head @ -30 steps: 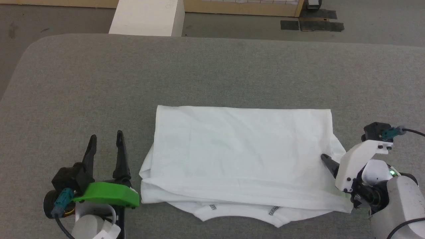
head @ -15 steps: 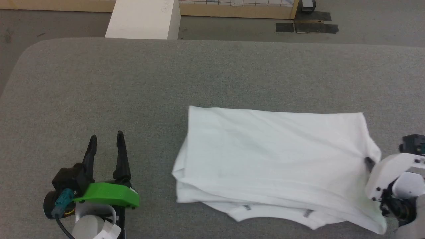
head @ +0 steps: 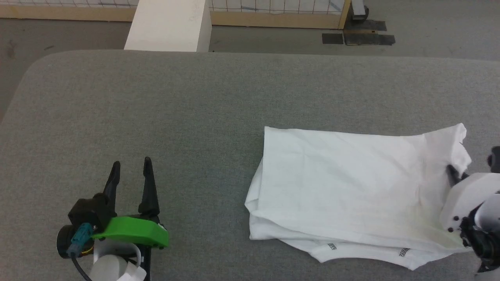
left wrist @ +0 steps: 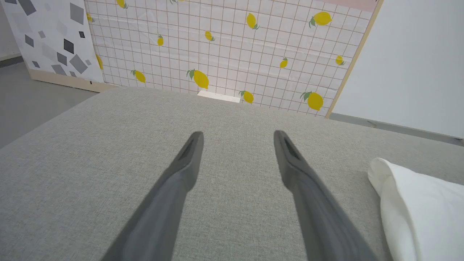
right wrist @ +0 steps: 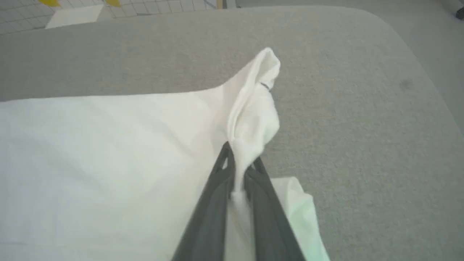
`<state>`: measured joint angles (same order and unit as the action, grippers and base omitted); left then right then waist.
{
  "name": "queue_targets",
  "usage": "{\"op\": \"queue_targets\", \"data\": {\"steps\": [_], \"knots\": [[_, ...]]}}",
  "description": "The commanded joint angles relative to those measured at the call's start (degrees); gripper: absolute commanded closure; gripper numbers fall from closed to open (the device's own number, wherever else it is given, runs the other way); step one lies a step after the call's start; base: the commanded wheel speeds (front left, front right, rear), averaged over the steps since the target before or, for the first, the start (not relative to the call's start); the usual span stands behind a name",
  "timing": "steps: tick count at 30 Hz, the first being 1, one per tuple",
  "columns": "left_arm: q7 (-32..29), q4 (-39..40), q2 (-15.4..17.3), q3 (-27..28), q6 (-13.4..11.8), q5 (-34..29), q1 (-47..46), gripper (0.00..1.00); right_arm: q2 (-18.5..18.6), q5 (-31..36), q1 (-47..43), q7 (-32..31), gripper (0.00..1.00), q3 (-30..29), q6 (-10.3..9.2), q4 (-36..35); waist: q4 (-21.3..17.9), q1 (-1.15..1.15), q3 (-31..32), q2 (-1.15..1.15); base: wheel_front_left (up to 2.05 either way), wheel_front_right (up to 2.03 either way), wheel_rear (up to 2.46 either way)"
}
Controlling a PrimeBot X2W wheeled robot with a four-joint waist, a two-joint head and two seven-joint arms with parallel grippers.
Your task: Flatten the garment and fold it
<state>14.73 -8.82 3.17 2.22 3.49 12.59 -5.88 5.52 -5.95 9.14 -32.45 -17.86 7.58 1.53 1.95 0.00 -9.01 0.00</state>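
Bright, even light across the head view, and the garment (head: 351, 183) is close to washed out, its creases barely reading, with only a thin soft shadow under its edge at 6 o'clock. Left wrist view: crisp far off, but the left gripper (left wrist: 238, 134) goes soft toward 6 o'clock. Right wrist view is hazy throughout, a faint green tint on the garment at 5 o'clock.

Right claw (head: 452, 172) has dragged the garment (head: 343, 187) rightward — corner lifted.
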Motion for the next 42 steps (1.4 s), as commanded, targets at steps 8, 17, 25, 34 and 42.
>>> {"op": "queue_targets", "data": {"steps": [8,17,25,34,42], "knots": [[0.27,-0.1,-0.28,-0.78,0.12,-0.45,0.34,0.0,0.53,-4.33,-1.2,-9.87,1.0,19.26,-0.09,-16.37,0.96,0.0,0.43,0.0,0.0,0.0,0.0],[0.27,0.45,-0.29,-2.52,-0.42,0.44,-1.42,0.0,0.74,-5.79,8.45,-9.46,1.0,37.08,-0.09,-6.96,3.31,0.0,-3.01,0.0,0.0,0.0,0.0],[0.27,0.59,-0.29,-3.73,-1.28,1.19,-2.7,0.0,-1.2,-7.63,15.4,-4.66,1.0,44.33,-0.09,8.89,5.35,0.0,-5.26,0.0,0.0,0.0,0.0],[0.27,0.55,-0.29,-3.94,-1.74,1.08,-2.51,0.0,-1.83,-12.45,18.11,1.76,0.0,45.81,-0.09,12.29,4.64,0.0,-4.67,0.0,0.0,0.0,0.0],[0.27,1.35,-0.29,-3.06,-1.37,0.2,-1.64,0.0,-2.43,-13.17,12.19,18.03,0.0,31.44,-0.09,-1.22,1.29,0.0,-2.23,0.0,0.0,0.0,0.0]]}}
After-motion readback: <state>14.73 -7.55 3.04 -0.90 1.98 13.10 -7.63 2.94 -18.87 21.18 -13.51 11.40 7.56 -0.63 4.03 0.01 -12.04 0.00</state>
